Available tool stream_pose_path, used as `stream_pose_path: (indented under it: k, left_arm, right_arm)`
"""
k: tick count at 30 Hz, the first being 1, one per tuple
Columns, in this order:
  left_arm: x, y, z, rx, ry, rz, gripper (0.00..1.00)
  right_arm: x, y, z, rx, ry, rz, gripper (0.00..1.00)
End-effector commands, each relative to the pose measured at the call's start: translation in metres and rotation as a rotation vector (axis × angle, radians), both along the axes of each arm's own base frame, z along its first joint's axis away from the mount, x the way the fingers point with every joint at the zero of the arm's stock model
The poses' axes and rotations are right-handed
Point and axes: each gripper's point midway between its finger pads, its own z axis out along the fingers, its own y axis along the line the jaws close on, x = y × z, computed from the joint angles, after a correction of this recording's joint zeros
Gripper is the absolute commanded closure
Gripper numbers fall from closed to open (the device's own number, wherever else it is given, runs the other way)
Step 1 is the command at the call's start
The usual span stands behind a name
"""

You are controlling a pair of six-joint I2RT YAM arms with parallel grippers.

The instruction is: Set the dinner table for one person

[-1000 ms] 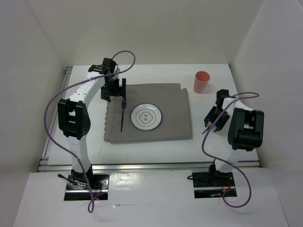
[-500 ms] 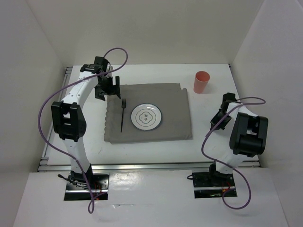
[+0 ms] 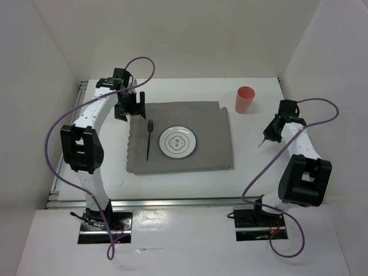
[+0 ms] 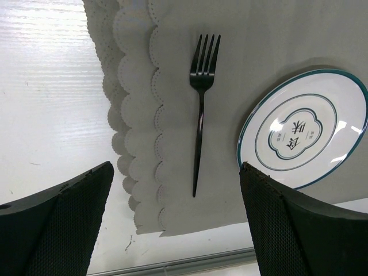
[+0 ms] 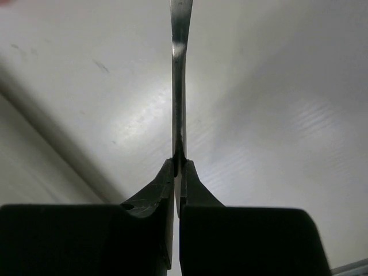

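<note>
The large white, smooth, rectangular dinner table [image 3: 184, 185], with thin metal rails along its edges, lay under everything in the white-walled booth. We judged it rigid, heavy and slick. It was nothing for us to take hold of, only a surface to set things on, and hard items would probably slide on it if nudged.

On its middle lay a grey, scallop-edged cloth mat [image 3: 215, 146]. A round white plate with a teal rim [image 3: 177, 141] sat on the mat, and a slim black metal fork [image 3: 149, 141] lay just beside the plate on its left, tines pointing away from our bases. A salmon-pink plastic cup [image 3: 245, 99] stood upright on the bare table beyond the mat's far right corner.

Our left gripper [image 3: 133, 110] hung over the mat's far left corner with its jaws spread wide and nothing between them. Our right gripper [image 5: 177, 164] was over bare table to the right of the mat, pinched tight on a thin, shiny metal utensil [image 5: 179, 86] seen edge-on. We could not tell which piece of cutlery it was. We judged it light, stiff and slippery. Gripping its flat faces seemed sensible, though it might pivot between the pads.
</note>
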Motion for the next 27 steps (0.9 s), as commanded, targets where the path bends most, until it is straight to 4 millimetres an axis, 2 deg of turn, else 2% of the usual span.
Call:
stream_pose_path:
  k: [1, 2, 3, 5, 6, 7, 8, 9, 10, 11, 12, 13, 16, 18, 19, 21, 25, 27]
  left_arm:
    - [0.002, 0.002, 0.02, -0.005, -0.066, -0.009, 0.04]
    - [0.002, 0.002, 0.02, -0.005, -0.066, -0.009, 0.04]
    - [0.005, 0.003, 0.022, 0.002, -0.076, -0.005, 0.04]
    - [0.005, 0.005, 0.022, 0.011, -0.077, -0.001, 0.04]
    - [0.005, 0.005, 0.022, 0.015, -0.079, -0.009, 0.04]
    - [0.005, 0.007, 0.022, 0.025, -0.08, -0.004, 0.04]
    - [0.005, 0.007, 0.022, 0.025, -0.08, -0.004, 0.04]
    - [0.008, 0.007, 0.026, 0.024, -0.092, -0.004, 0.04]
    - [0.008, 0.009, 0.026, 0.032, -0.093, 0.0, 0.04]
    - [0.008, 0.009, 0.026, 0.036, -0.094, -0.01, 0.04]
    - [0.008, 0.011, 0.029, 0.043, -0.104, -0.006, 0.04]
    - [0.006, 0.015, 0.026, 0.045, -0.093, 0.005, 0.04]
    - [0.004, 0.016, 0.023, 0.049, -0.091, -0.004, 0.04]
    - [0.004, 0.021, 0.023, 0.05, -0.091, 0.007, 0.04]
    - [0.003, 0.021, 0.02, 0.051, -0.082, 0.007, 0.04]
    - [0.002, 0.019, 0.02, 0.041, -0.081, 0.002, 0.04]
    - [0.002, 0.019, 0.02, 0.041, -0.081, 0.002, 0.04]
    - [0.002, 0.019, 0.02, 0.045, -0.082, -0.006, 0.04]
  right_arm:
    - [0.03, -0.011, 0.061, -0.085, -0.163, 0.061, 1.0]
    - [0.04, 0.0, 0.071, -0.077, -0.2, 0.119, 1.0]
    - [0.051, 0.01, 0.09, -0.09, -0.246, 0.195, 1.0]
    - [0.068, 0.037, 0.098, -0.116, -0.26, 0.302, 1.0]
    - [0.081, 0.078, 0.116, -0.162, -0.297, 0.432, 1.0]
    - [0.084, 0.098, 0.12, -0.196, -0.297, 0.491, 1.0]
    - [0.088, 0.119, 0.115, -0.212, -0.273, 0.55, 1.0]
    - [0.085, 0.155, 0.114, -0.192, -0.27, 0.641, 1.0]
    - [0.089, 0.174, 0.121, -0.169, -0.283, 0.686, 1.0]
    - [0.086, 0.187, 0.114, -0.135, -0.258, 0.717, 1.0]
    - [0.076, 0.207, 0.091, -0.104, -0.176, 0.746, 1.0]
    - [0.071, 0.216, 0.081, -0.092, -0.14, 0.762, 1.0]
    - [0.045, 0.238, 0.029, -0.052, 0.013, 0.776, 1.0]
    - [0.038, 0.247, 0.009, -0.046, 0.05, 0.79, 1.0]
    - [0.033, 0.255, 0.001, -0.035, 0.062, 0.815, 1.0]
    - [0.027, 0.257, -0.014, -0.012, 0.099, 0.817, 1.0]
    - [0.028, 0.258, -0.046, -0.012, 0.173, 0.818, 1.0]
    - [0.031, 0.26, -0.051, -0.012, 0.175, 0.818, 1.0]
